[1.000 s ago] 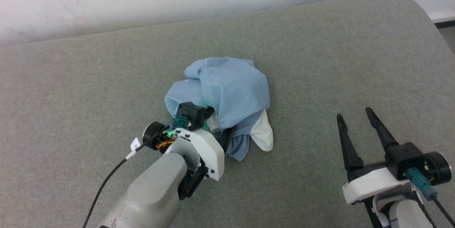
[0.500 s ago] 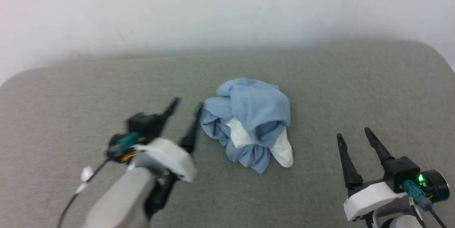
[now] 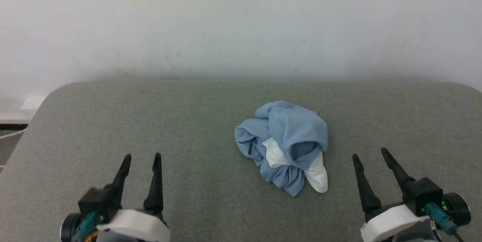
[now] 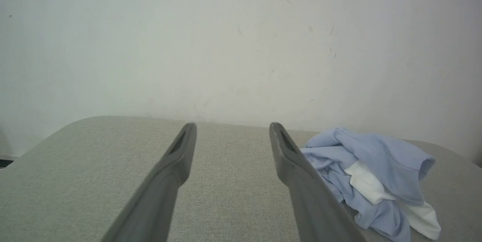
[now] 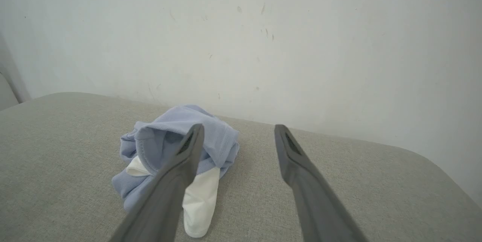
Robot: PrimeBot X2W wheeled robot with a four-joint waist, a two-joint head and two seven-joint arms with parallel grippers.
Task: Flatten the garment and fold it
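Observation:
The garment lies crumpled in a heap on the grey padded table, light blue with white parts poking out at its near side. It also appears at the right of the left wrist view as the garment and at the left of the right wrist view as the garment. My left gripper stands open at the lower left, well away from the heap, holding nothing. My right gripper stands open at the lower right, a short way from the heap's white corner, also holding nothing.
A pale wall rises behind the table's far edge. The table's rounded left corner drops off to a floor strip. Bare grey surface stretches to the left of the heap and to its right.
My left gripper has pulled back from the heap to the lower left, open and holding nothing. The head camera has tilted up, showing more wall. The right gripper has shifted a little.

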